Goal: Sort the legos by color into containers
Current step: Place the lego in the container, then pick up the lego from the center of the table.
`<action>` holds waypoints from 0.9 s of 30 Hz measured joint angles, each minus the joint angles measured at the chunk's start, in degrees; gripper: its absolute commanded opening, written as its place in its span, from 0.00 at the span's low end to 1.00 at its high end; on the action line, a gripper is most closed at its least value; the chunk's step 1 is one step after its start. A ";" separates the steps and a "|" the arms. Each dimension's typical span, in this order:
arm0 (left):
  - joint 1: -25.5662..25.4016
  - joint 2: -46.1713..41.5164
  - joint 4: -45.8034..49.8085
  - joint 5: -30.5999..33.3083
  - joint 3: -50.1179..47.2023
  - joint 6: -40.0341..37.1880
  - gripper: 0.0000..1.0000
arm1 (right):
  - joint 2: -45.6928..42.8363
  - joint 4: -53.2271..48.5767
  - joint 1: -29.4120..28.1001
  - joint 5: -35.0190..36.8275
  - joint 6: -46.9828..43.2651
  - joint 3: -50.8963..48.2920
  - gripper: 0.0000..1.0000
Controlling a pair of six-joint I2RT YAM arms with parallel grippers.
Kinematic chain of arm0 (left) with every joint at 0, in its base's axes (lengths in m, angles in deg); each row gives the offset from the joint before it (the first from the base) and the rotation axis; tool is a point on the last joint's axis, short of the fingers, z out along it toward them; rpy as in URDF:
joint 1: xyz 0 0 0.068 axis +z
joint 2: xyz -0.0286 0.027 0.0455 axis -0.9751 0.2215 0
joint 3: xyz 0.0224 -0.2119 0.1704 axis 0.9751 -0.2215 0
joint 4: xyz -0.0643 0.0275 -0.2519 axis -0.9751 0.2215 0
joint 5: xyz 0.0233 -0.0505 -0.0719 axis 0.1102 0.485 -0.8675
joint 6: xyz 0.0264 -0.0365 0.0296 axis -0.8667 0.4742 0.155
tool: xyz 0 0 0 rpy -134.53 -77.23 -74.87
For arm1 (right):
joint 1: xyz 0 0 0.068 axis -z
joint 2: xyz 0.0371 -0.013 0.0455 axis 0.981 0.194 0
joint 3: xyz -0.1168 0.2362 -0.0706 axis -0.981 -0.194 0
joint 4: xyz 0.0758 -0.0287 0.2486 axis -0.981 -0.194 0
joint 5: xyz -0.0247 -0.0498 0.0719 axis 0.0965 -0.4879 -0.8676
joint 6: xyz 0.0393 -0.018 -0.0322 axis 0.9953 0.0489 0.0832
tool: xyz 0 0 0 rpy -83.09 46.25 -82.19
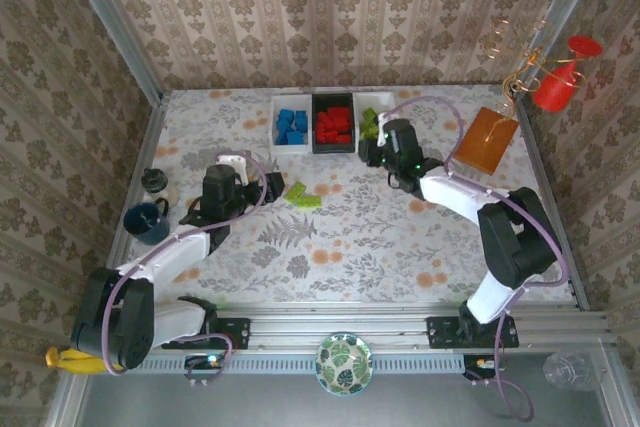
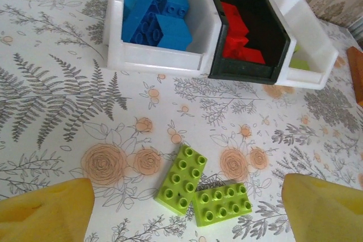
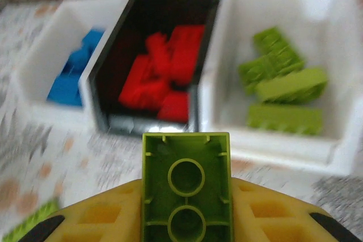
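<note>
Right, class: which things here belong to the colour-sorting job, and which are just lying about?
Job: right gripper holding green brick; two loose green bricks; black tray; two white trays.
Lying about: orange board; blue mug; patterned bowl.

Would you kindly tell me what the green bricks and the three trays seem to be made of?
The lime green bricks look like hard moulded plastic, smooth and faintly glossy, with crisp round studs. The white trays and the black tray seem thin-walled rigid plastic too, with a soft sheen on their rims; probably satin.
</note>
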 measured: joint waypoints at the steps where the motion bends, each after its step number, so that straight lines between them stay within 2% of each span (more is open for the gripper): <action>1: -0.22 -0.02 0.02 -0.17 0.00 0.00 0.88 | 0.90 -0.04 1.22 0.28 0.72 1.57 0.31; 7: -0.92 -1.18 0.61 -0.76 0.00 0.00 0.89 | 12.66 -0.76 4.81 1.53 3.74 15.78 0.32; 9: -1.46 -2.23 0.85 -0.79 0.00 0.00 0.89 | 17.57 -1.86 5.49 1.86 4.46 21.57 0.35; 12: -2.32 -4.00 1.68 -0.76 0.00 0.00 0.89 | 24.06 -4.50 6.14 2.29 4.85 29.68 0.48; 15: -2.95 -5.11 2.84 -0.74 -0.02 0.00 0.89 | 26.16 -6.54 6.43 3.10 5.05 32.39 0.62; 18: -2.99 -5.35 3.58 -0.72 -0.28 0.00 0.89 | 24.94 -6.51 6.21 4.00 4.81 30.75 0.68; 21: -2.99 -5.38 4.15 -0.50 -0.94 -0.02 0.90 | 19.17 -5.97 4.72 5.38 4.02 23.39 0.71; 24: -2.97 -5.66 4.61 -0.11 -1.68 -0.50 0.93 | 10.84 -4.13 0.46 6.64 1.90 13.70 0.74; 27: -2.10 -6.08 5.99 0.00 -2.73 -1.42 0.94 | 4.07 -2.62 -6.71 7.08 -0.76 5.70 0.77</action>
